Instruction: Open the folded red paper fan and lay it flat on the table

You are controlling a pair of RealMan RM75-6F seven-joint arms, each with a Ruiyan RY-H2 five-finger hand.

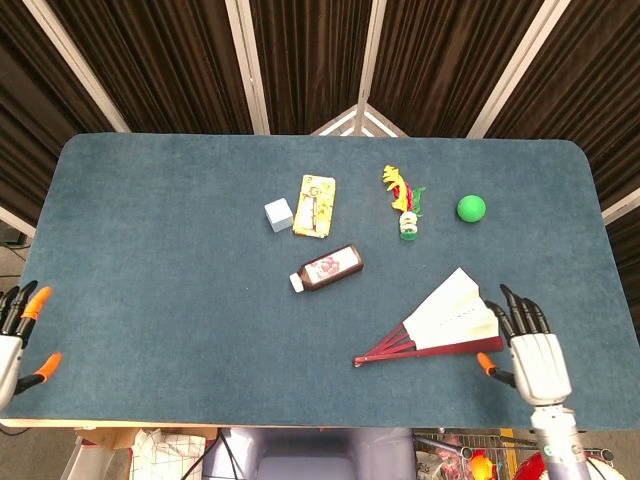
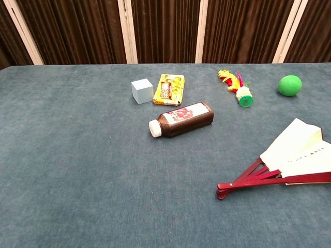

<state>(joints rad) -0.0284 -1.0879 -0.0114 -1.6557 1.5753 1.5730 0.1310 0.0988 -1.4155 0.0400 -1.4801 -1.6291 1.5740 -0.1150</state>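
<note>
The paper fan [image 1: 445, 322] lies on the table partly spread, its cream leaf fanned out and its red ribs meeting at a pivot to the lower left; the chest view shows the fan [image 2: 289, 159] at the right edge. My right hand [image 1: 528, 347] is open at the table's front right, its dark fingertips right at the fan's right end; contact cannot be told. My left hand [image 1: 18, 335] is open at the front left edge, far from the fan. Neither hand appears in the chest view.
A brown bottle [image 1: 327, 268] lies on its side mid-table. Behind it are a pale cube [image 1: 278, 214] and a yellow packet [image 1: 314, 205]. A feathered shuttlecock [image 1: 402, 202] and a green ball [image 1: 471, 208] sit at the back right.
</note>
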